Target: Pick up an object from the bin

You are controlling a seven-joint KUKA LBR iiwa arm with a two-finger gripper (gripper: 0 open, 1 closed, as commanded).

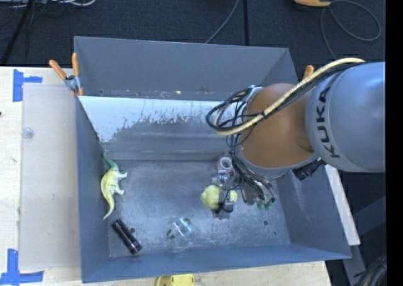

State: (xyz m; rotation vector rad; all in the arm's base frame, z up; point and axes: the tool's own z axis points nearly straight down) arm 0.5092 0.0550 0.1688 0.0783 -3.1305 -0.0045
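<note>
Nearest, one black cylinder is lying by the near-left corner of the bin. One small clear thing with a green bit is sitting to its right. Both are lying apart from my claw. Farther in, one yellow-green toy dinosaur is stretching along the left wall. My claw is pointing down right of centre, and one yellowish round lump is sitting right against its left side. I cannot tell whether it is open or closed. My arm is reaching in from the right, with its orange wrist cover hanging over the far slope.

Grey KUKA-lettered arm carries orange cover, looped cables.
</note>
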